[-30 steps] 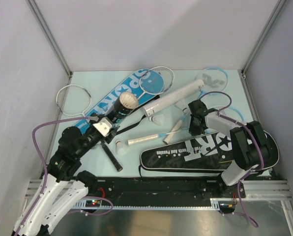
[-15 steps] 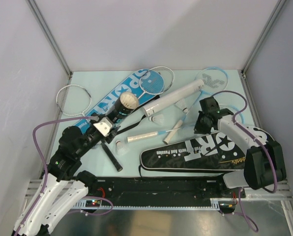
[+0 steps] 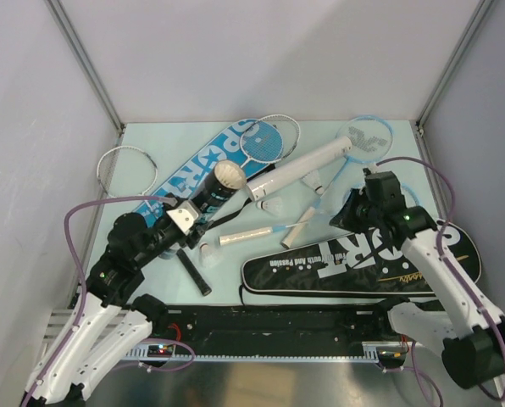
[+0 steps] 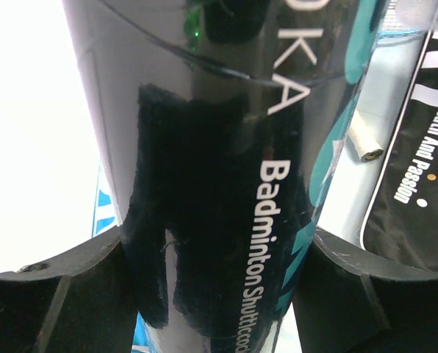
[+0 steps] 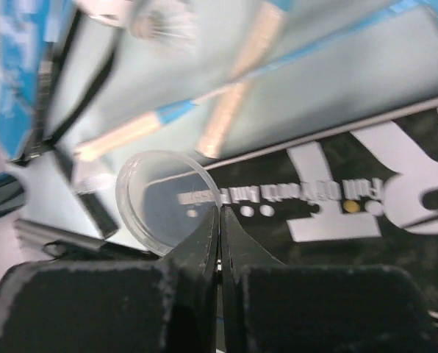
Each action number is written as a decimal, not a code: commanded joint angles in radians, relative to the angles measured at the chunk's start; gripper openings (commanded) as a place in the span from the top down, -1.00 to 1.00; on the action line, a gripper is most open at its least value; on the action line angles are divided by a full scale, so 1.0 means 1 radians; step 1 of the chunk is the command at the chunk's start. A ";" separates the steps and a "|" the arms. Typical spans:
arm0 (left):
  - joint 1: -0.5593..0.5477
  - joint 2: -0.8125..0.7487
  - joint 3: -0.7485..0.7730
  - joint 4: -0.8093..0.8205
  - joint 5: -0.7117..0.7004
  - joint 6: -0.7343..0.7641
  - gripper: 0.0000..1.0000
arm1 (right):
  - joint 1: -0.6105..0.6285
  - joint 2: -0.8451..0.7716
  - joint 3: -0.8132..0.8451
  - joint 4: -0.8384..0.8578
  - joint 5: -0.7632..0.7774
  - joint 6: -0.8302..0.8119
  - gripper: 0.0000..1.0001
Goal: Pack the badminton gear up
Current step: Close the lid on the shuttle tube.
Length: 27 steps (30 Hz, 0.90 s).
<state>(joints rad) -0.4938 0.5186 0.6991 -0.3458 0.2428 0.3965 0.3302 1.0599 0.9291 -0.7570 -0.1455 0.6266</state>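
My left gripper is shut on the black shuttlecock tube and holds it tilted, its open end up and to the right. In the left wrist view the tube fills the gap between the fingers. My right gripper is shut on the rim of a clear round lid, above the black SPORT cover. The white tube lies slantwise at the middle. Shuttlecocks lie at the middle and near the left gripper.
The blue SPORT cover lies at the back left, with a racket head on it. A white racket lies far left and a light-blue one at the back right. Racket handles cross the middle. A black bar lies near the front.
My right gripper has risen with the clear lid, over the black cover. My left gripper has hardly moved the black tube, keeping it tilted.
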 commanded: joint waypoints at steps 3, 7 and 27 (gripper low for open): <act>-0.038 0.061 0.039 0.019 0.014 0.068 -0.14 | 0.025 -0.117 0.076 0.241 -0.230 0.010 1.00; -0.094 0.083 0.032 -0.017 -0.054 0.171 -0.14 | 0.042 -0.101 0.181 0.319 -0.362 -0.012 1.00; -0.150 0.120 0.112 -0.121 -0.151 0.361 -0.19 | 0.253 0.013 0.338 0.435 -0.520 0.001 1.00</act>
<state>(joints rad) -0.6250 0.6373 0.7425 -0.4927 0.1150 0.7124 0.5346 1.0546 1.2186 -0.2855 -0.6849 0.6712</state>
